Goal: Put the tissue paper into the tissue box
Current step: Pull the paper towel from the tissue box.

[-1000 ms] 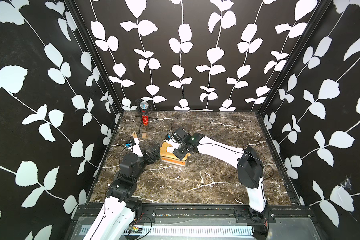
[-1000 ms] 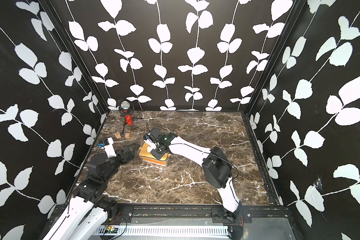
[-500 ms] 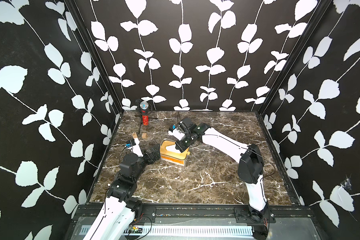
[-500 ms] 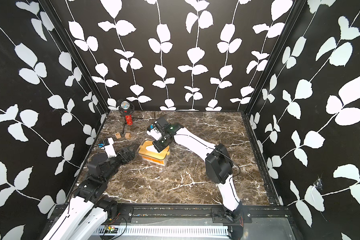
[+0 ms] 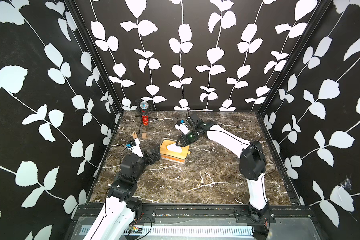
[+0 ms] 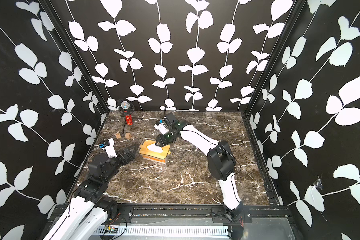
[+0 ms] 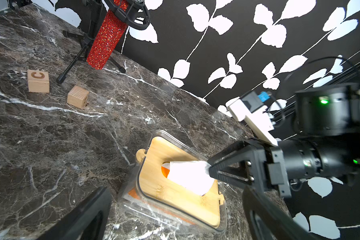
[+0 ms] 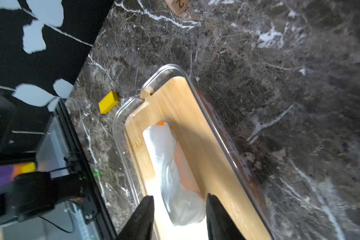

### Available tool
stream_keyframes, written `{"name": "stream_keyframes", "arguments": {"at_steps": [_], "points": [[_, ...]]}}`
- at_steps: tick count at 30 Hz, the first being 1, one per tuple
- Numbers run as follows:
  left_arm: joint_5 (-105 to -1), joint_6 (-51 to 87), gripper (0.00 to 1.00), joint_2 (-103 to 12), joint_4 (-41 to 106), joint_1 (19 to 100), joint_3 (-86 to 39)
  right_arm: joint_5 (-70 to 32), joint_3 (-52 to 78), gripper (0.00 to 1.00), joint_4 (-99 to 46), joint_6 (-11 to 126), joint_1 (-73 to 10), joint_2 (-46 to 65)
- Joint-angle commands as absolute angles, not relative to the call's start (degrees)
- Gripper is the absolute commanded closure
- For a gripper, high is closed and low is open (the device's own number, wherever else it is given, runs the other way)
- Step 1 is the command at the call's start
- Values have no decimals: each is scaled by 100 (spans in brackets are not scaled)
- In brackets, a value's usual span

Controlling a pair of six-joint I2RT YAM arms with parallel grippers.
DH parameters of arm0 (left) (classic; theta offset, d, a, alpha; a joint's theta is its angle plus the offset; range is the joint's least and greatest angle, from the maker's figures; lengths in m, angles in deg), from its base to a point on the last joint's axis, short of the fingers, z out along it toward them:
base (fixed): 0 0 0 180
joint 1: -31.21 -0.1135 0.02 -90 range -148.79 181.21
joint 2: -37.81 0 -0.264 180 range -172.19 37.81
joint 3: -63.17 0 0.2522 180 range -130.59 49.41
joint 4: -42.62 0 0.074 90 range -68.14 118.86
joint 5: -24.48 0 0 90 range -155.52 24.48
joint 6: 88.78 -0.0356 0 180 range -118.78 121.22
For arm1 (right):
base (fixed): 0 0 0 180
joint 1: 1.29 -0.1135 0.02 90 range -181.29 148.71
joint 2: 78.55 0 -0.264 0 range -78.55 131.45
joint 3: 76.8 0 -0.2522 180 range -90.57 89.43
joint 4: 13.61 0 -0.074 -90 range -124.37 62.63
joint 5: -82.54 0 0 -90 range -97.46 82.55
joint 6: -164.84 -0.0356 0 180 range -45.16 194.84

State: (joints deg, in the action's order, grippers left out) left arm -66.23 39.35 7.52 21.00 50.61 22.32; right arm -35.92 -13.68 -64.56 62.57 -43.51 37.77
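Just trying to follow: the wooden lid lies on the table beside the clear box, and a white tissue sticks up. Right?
No: the wooden lid sits on the clear box, as the left wrist view shows. A white tissue does stick up through it.

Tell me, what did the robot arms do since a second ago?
The right end effector was pinched shut, low on the bamboo lid. It rose a little and opened, letting go of the white tissue sheet, which now stands out of the lid. The left end effector, wide open beside the tissue box, and the box itself stayed put.
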Motion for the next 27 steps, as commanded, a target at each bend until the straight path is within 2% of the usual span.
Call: {"name": "stream_keyframes", "arguments": {"at_steps": [1, 6, 14, 27], "points": [[-6654, 3914, 1, 835, 2126, 5028, 2296, -2707, -1143, 49, -6050, 6685, -4689, 3286], [-6719, 3893, 1, 913, 2080, 5029, 2303, -1973, -1164, 49, -6152, 7172, -5042, 3321], [-6755, 3889, 1, 967, 2059, 5028, 2318, -977, -1561, 60, -6708, 7612, -5452, 3863], [-6781, 3893, 1, 977, 2067, 5028, 2350, -474, -1990, 75, -7033, 7484, -5489, 4527]]}}
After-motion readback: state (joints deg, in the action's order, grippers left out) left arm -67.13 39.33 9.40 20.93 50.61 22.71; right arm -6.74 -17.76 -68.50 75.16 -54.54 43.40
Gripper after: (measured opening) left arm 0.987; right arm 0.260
